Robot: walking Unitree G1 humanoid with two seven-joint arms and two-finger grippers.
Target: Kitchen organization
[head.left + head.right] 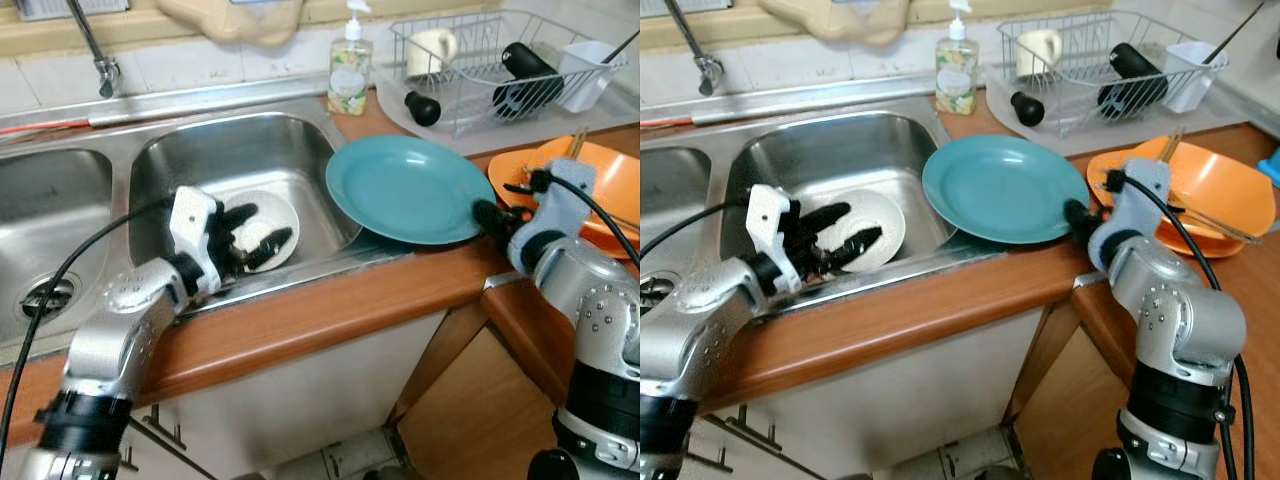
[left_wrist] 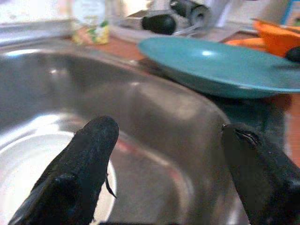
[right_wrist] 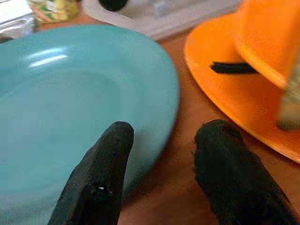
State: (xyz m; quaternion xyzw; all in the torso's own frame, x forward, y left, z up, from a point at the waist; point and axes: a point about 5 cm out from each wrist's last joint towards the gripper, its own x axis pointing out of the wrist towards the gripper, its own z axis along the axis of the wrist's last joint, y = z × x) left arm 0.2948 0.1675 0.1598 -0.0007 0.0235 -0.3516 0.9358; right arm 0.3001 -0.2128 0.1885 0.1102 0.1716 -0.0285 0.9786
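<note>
A teal plate (image 1: 410, 190) lies on the wooden counter, its left rim overhanging the right sink basin (image 1: 230, 150). My right gripper (image 1: 490, 215) is open at the plate's right rim. In the right wrist view one finger (image 3: 101, 173) is over the teal plate (image 3: 70, 103) and the other is over the counter beside it. A white plate (image 1: 282, 212) lies on the basin floor. My left gripper (image 1: 255, 232) hangs open well above it, and nothing is between its fingers (image 2: 89, 154).
An orange plate (image 1: 515, 175) carrying an orange bowl (image 1: 605, 180) sits right of the teal plate. Behind are a wire dish rack (image 1: 480, 60) with a mug and dark items, a soap bottle (image 1: 349, 70) and a faucet (image 1: 100, 60). A second basin (image 1: 50, 200) lies left.
</note>
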